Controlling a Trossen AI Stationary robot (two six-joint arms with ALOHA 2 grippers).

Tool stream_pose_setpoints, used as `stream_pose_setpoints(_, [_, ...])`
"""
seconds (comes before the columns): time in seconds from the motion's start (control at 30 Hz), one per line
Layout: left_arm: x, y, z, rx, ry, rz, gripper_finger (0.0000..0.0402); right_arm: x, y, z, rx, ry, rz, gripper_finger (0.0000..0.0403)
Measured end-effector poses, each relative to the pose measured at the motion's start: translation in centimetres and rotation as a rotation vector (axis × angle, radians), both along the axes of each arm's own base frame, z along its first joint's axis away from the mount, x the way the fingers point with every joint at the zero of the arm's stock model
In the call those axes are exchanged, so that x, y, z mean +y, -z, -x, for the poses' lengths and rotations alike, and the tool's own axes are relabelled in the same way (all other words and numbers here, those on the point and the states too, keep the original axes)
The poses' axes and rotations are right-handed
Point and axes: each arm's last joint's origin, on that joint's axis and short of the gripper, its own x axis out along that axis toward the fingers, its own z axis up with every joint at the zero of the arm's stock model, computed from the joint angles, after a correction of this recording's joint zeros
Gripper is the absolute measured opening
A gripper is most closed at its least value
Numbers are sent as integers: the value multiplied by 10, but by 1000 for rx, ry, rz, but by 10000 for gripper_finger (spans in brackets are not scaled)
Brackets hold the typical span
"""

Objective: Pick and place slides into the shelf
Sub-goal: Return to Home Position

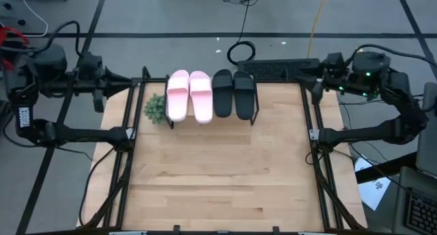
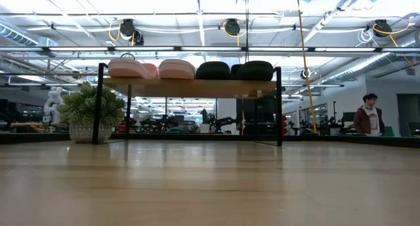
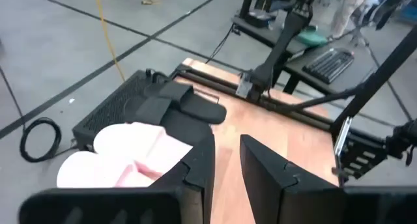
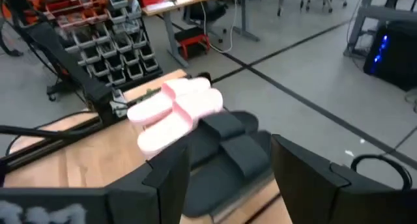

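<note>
Left to right: your left gripper (image 3: 225, 168) hangs empty past the left edge of the surface (image 1: 218, 167), fingers slightly parted. The pink slides (image 1: 189, 95) and black slides (image 1: 234, 93) lie side by side on the shelf (image 2: 197, 88) at the far edge, and your right gripper (image 4: 228, 149) hangs empty and half open off the right edge. With all four slides shelved, the placing appears complete; only parking both arms seems left.

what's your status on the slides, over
Left gripper open, empty, left of the shelf. Right gripper open, empty, right of it. Pink pair and black pair on the shelf. Nothing in the way.
</note>
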Motion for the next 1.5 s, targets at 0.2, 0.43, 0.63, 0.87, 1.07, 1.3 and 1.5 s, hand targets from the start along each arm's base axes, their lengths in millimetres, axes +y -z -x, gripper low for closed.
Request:
stream_pose_setpoints(0.2, [-11, 0, 19, -30, 31, -26, 74, 12, -1, 22, -21, -164, 4, 199])
stream_pose_setpoints(0.43, [-26, 12, 47, -92, 36, -32, 74, 24, 6, 23, -280, -575, 53, 199])
stream_pose_setpoints(0.63, [-33, 39, 54, -209, 108, -16, 74, 21, 50, 9, -366, -603, -1, 199])
stream_pose_setpoints(0.87, [-26, 87, 40, -161, 131, 88, 74, 17, 97, -6, -423, -618, -51, 199])
stream_pose_setpoints(1.07, [-20, 116, 21, -261, 260, 76, 74, 16, 127, -9, -490, -638, -93, 199])
stream_pose_setpoints(1.3, [-27, 154, 32, -298, 274, 173, 74, 22, 145, 7, -530, -638, -114, 199])
stream_pose_setpoints(1.5, [-49, 173, 79, -488, 178, 161, 74, 26, 164, 24, -587, -603, -151, 199])
